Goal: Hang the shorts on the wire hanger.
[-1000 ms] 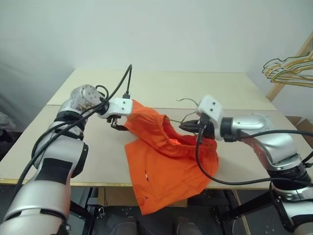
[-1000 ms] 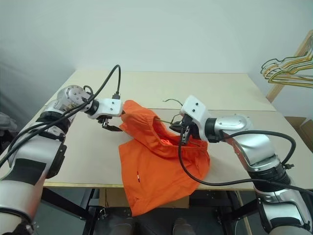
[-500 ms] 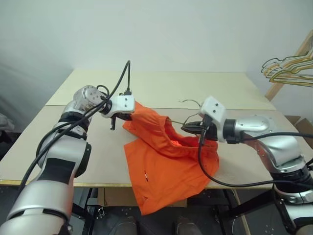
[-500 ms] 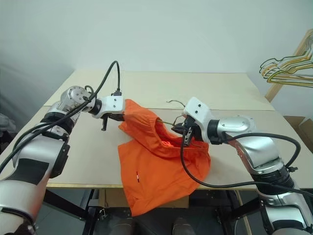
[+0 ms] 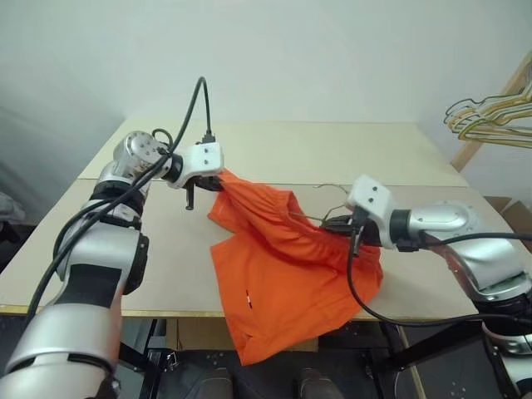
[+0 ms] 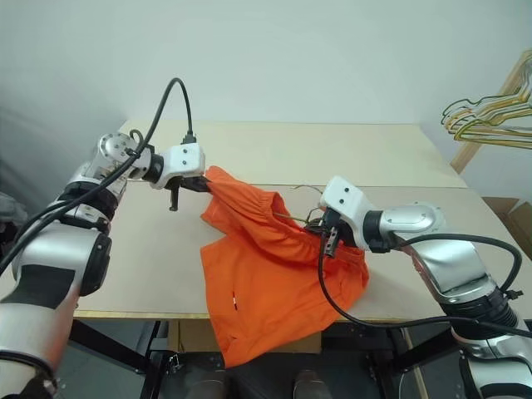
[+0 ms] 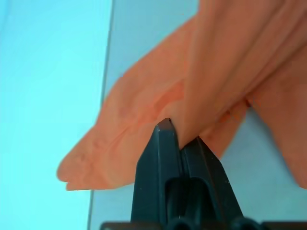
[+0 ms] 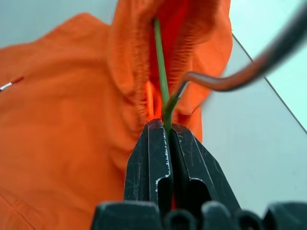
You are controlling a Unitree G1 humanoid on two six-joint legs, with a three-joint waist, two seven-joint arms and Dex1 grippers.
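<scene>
- The bright orange fabric shorts with a gathered elastic waistband [image 5: 283, 266] are seen stretched between the two robot hands above the pale wooden table [image 5: 332, 150], with the lower part draped on the table and hanging over its near edge.
- The left hand [image 7: 181, 139] is closed on a fold of the orange cloth at the upper left corner of the shorts, which is lifted clear of the table.
- The right hand [image 8: 168, 125] is closed on the thin grey-green wire hanger [image 8: 160, 62], whose straight wire is seen running up into the opened waistband, while its bent hook end curves off to one side.
- The hanger is thus partly inside the shorts; how far it reaches in is hidden by the cloth.
- A slip is judged possible at the left hand, as only a thin fold is pinched; a stronger pull could draw the cloth out and let the waistband collapse.
- The thin wire could turn or slide between the right hand's fingers, since it is held on a narrow stretch.
- The wire end could snag in the gathered elastic rather than pass through, if the opening is not held wide.
- The part of the shorts hanging over the edge could drag the garment off the table if both grips loosen.
- No containers are seen; a bunch of gold and green wire hangers [image 5: 490, 116] hangs at the far right on a wooden rack, well apart from the work.
</scene>
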